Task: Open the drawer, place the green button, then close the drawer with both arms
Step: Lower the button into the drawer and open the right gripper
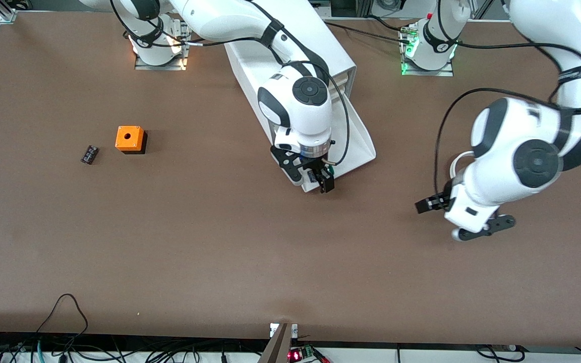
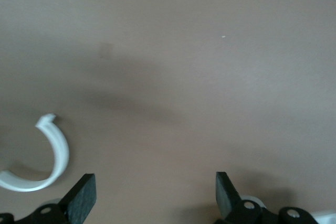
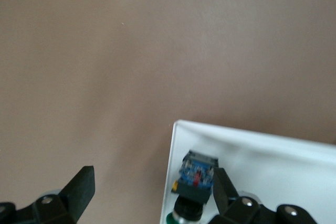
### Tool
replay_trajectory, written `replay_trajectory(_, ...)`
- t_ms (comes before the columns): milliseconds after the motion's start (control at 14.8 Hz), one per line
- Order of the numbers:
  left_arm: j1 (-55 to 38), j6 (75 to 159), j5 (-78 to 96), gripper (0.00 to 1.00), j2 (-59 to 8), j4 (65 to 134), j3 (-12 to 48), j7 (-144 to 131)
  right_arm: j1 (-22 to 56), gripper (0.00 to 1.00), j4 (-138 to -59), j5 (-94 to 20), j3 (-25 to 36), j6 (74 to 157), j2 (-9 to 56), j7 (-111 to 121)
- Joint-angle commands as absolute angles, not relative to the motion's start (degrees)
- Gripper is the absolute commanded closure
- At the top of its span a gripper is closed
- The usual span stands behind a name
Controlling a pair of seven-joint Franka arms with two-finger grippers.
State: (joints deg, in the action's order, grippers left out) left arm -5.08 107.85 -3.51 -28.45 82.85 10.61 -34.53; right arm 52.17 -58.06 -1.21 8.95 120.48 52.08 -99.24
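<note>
Small black part (image 1: pixel 89 154) and orange box (image 1: pixel 130 139) sit toward the right arm's end of the bench (image 1: pixel 220 252), untouched. Mid-bench, drawer (image 1: pixel 358 143) pulled open. Right hand (image 1: pixel 321 177) high over its front corner, fingers spread. Button (image 3: pixel 195 182) lies inside that corner, below one finger, not gripped as far as I can tell. Judged light, rigid, smooth-capped, prone to roll; best pinched across its black body. Left hand (image 2: pixel 152 195) moves over bare bench toward the left arm's end, fingers apart.

Button (image 3: pixel 195 182) partly behind right fingers (image 3: pixel 223 190).
</note>
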Motion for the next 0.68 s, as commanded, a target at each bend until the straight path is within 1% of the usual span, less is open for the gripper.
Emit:
replay_trajectory(0, -6.76, 116.25, -3.60, 0.00, -27.25, 89.72, 10.37, -38.75, 49.05, 0.00, -57.74, -3.85, 7.91, 116.20, 49.58, -86.53)
replay_trajectory(203, -8.95, 123.64, -3.69, 0.00, -27.68, 94.20, 10.37, -44.71, 44.92, 0.00, -58.01, -10.36, 7.91, 115.58, 47.46, -71.68)
replay_trajectory(406, -12.47, 132.86, -4.04, 0.00, -29.35, 98.60, 10.20, -50.61, 42.72, 0.00, -58.62, -11.16, 8.17, 112.69, 46.85, -59.02)
replay_trajectory(541, -13.27, 138.23, -4.39, 0.00, -30.75, 100.89, 10.20, -51.85, 41.67, 0.00, -61.86, -11.16, 8.96, 110.75, 45.54, -49.10)
replay_trajectory(609, -13.79, 139.03, -4.39, 0.00, -30.94, 101.68, 10.28, -51.94, 40.09, 0.00, -63.70, -11.42, 8.96, 110.74, 44.66, -44.61)
